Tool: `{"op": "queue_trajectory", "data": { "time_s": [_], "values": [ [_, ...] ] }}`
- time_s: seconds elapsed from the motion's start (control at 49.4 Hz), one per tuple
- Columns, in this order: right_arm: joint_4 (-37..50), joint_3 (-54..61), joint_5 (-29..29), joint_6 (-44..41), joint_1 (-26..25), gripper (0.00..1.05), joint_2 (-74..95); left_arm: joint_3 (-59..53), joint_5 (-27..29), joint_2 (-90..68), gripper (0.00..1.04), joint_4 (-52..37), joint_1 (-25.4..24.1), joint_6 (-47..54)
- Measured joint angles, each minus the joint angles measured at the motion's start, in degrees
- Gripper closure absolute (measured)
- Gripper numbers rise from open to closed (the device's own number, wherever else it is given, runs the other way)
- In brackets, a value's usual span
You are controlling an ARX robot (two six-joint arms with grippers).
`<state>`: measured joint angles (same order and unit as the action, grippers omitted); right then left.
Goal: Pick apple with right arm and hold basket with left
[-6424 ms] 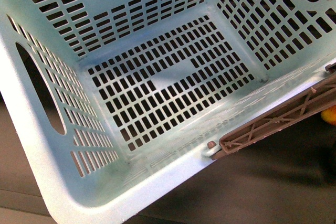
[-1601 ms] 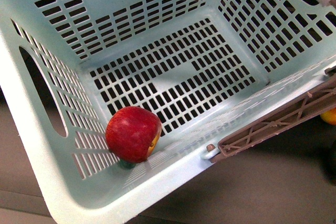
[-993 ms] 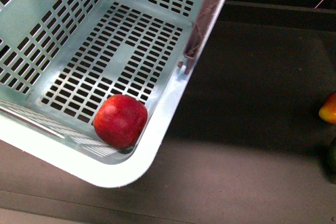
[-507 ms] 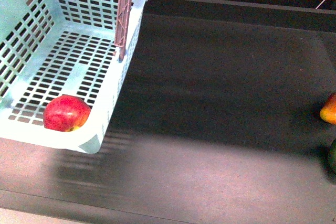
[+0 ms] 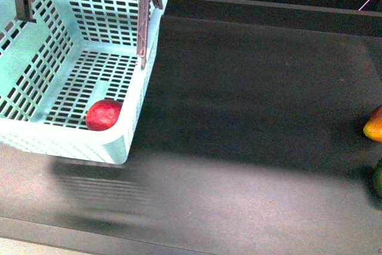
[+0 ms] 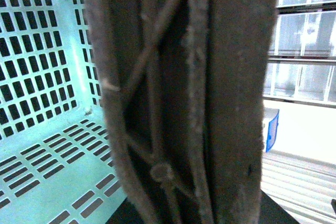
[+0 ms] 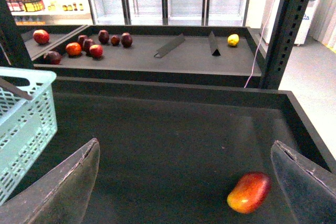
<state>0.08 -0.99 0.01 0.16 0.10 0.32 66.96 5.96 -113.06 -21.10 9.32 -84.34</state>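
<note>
Starting at the far left of the front view, the turquoise shopping basket takes up the far-left part of the dark shelf mat. Blur under it means I cannot tell whether it rests on the mat or hangs just above. 1 red apple lies on the slotted floor inside, tucked into the near right-hand corner and touching the near wall. Just to its right, the brown latticed handle stands upright along the basket's right rim and curves over at the top.

From the left wrist camera that same handle fills the middle of the shot, pressed right up to the lens, with the basket's slotted wall and floor beside it. The left gripper's fingers are closed on the handle.

Moving right, the mat runs bare across the middle. At the right edge sits a red-and-yellow mango, and nearer to us a dark green item, both cut off by the frame.

Over on that side, the right gripper hangs above the mat with its 2 fingers spread wide apart, gripping nothing. The mango lies on the mat between them, closer to one finger, and the apple is well apart from it in the basket.
</note>
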Motion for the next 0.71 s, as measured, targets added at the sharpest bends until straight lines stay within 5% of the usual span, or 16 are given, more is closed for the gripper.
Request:
{"op": "queue_trajectory", "data": {
  "time_s": [0.709],
  "values": [
    [0.0, 0.0, 0.0, 0.0, 0.0, 0.09, 0.0, 2.4, -4.1, -6.8, 0.89, -1.5, -2.8, -0.2]
  ]
}}
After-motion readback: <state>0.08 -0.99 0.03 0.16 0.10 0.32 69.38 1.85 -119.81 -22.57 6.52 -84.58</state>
